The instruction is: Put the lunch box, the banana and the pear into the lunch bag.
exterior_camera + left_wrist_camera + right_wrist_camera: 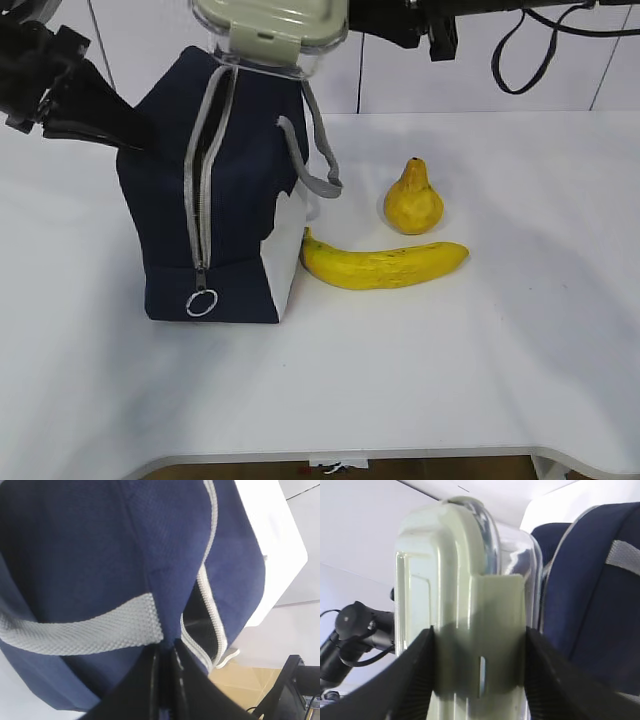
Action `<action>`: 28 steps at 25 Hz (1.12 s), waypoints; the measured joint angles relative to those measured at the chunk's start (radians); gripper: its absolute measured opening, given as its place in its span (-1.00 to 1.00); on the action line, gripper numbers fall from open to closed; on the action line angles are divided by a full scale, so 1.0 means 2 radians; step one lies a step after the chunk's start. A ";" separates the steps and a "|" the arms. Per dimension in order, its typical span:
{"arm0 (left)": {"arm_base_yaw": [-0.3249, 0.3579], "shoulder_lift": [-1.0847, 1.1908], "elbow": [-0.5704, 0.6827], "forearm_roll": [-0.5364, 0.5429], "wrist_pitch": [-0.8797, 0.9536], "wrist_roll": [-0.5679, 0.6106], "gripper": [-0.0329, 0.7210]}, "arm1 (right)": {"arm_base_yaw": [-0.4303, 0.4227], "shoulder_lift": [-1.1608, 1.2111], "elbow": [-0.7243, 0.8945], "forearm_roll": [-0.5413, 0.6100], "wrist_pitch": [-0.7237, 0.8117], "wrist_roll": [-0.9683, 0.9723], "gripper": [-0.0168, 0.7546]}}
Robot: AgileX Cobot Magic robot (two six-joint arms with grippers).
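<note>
Your right end effector (480, 675) has the lunch box (270, 30) pinched between its two dark fingers (415, 680), one on each side of the pale green lid clip. In the exterior view the box sits at the very top of the frame, right above the top of the lunch bag (215, 190), its clear lower edge just at the bag's upper end; you cannot tell whether it touches the fabric. The arm carrying it is mostly cut off by the top edge.

Your left end effector (165, 680) is pressed together on a fold of the bag's navy fabric, just beside the grey zipper (210, 605) and right under the grey webbing handle (85, 630). In the exterior view it reaches in from the left, and its tips are lost against the bag's dark upper left side.

The bag stands upright on the white tabletop (480, 380), zipper running down its front to a ring pull (201, 302) near the base. The wrist view shows a dark gap beside the zipper teeth, but the inside is too dark to make out.

The pear (413, 200) stands on the tabletop to the right of the bag, well apart from both end effectors. The banana (385, 264) lies in front of the pear, its left tip touching or nearly touching the bag's white end panel (288, 255).
</note>
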 joint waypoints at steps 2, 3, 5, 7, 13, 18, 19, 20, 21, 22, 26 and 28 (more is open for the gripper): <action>0.000 0.000 0.000 -0.003 0.001 0.000 -0.92 | 0.005 0.000 0.000 0.014 -0.009 0.000 0.00; 0.000 0.000 0.000 -0.004 0.001 0.000 -0.92 | 0.011 0.000 0.000 0.017 -0.015 0.000 0.00; 0.000 0.000 0.000 -0.004 0.001 0.000 -0.92 | 0.024 0.000 0.000 0.021 -0.035 -0.006 0.00; 0.000 0.000 0.000 -0.005 0.001 0.000 -0.92 | 0.038 0.002 0.000 0.024 -0.053 -0.016 0.00; 0.000 0.000 0.000 -0.006 0.001 0.000 -0.92 | 0.048 0.045 0.000 0.047 -0.076 -0.020 0.00; 0.000 0.000 0.000 -0.005 0.002 0.000 -0.92 | 0.044 0.086 0.001 0.058 -0.085 -0.029 0.00; 0.000 0.000 0.000 -0.005 0.002 0.000 -0.92 | 0.040 0.088 0.001 0.055 -0.085 -0.031 0.00; 0.000 0.000 0.000 -0.005 0.002 0.000 -0.92 | 0.037 0.090 0.001 0.042 -0.085 -0.034 0.00; 0.000 0.000 0.000 -0.005 0.003 0.000 -0.92 | 0.032 0.091 0.001 0.031 -0.083 -0.036 0.00; 0.000 0.000 0.000 -0.005 0.004 0.000 -0.92 | 0.026 0.091 0.001 0.018 -0.081 -0.036 0.00; 0.000 0.000 -0.001 -0.008 0.005 0.000 -0.92 | 0.011 0.091 0.001 -0.017 -0.081 -0.037 0.00; 0.000 0.000 -0.001 -0.010 0.005 0.000 -0.92 | 0.012 0.091 0.001 -0.025 -0.084 -0.039 0.00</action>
